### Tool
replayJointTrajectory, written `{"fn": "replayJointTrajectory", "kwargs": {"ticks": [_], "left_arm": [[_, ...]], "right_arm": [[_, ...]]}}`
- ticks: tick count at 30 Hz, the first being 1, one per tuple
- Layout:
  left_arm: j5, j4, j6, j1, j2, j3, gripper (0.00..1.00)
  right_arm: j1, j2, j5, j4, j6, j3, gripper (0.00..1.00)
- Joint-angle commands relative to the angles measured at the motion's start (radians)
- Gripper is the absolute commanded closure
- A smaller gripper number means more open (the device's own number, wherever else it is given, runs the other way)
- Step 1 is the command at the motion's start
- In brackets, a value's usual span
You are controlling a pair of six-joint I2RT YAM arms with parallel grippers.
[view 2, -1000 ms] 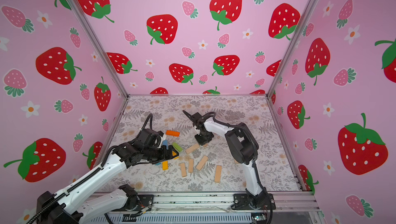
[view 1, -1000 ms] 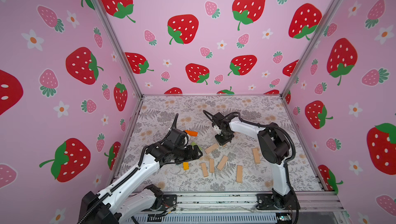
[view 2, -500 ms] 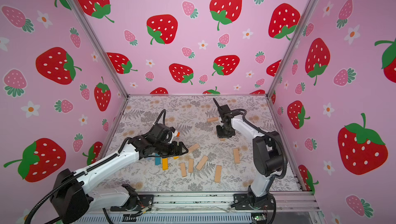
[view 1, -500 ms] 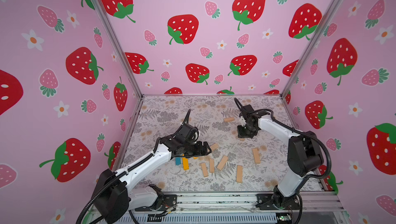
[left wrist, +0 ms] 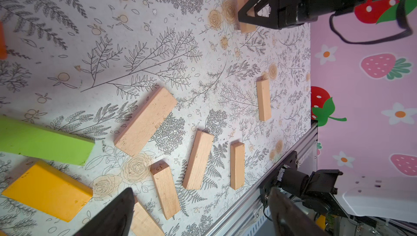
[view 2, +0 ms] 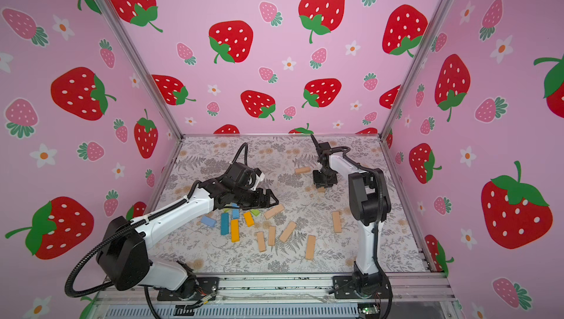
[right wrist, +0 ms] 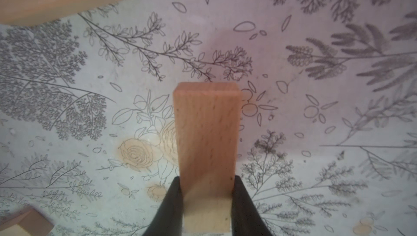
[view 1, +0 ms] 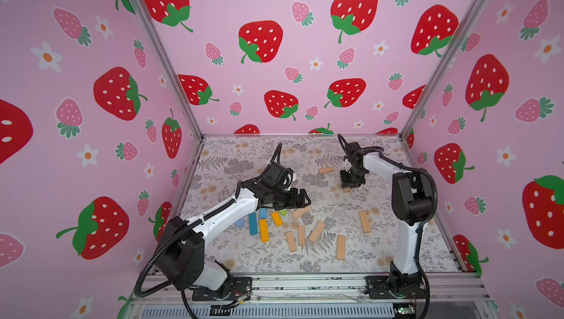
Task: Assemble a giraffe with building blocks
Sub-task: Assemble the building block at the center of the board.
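gripping a tan block (right wrist: 206,133) by its sides, the right claw (right wrist: 207,179) is clenched on it, plain in the right wrist view; in both top views only the block's tip peeks out below. the left claw (view 1: 302,201) gapes empty over loose blocks (view 1: 316,231) on the mat (view 1: 232,161), its wrist view showing tan, green and yellow ones.

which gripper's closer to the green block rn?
Left. The left gripper, open, is right by the green block; the right gripper is far off, back and rightward, shut on a tan block.
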Motion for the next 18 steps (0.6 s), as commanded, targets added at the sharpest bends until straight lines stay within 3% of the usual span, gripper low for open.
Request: {"fn": "replayJointTrajectory", "kwargs": {"ticks": [1, 13, 18], "left_arm": [[0.034, 0.016, 0.023, 0.013, 0.019, 0.053, 0.06], [0.059, 0.025, 0.035, 0.045, 0.029, 0.051, 0.07], [0.062, 0.024, 0.033, 0.053, 0.015, 0.043, 0.07]], "right_arm": [[-0.007, 0.037, -0.007, -0.048, -0.050, 0.065, 0.71], [-0.009, 0.152, -0.033, -0.097, -0.065, 0.224, 0.62], [-0.009, 0.166, -0.037, -0.121, -0.062, 0.249, 0.49]]}}
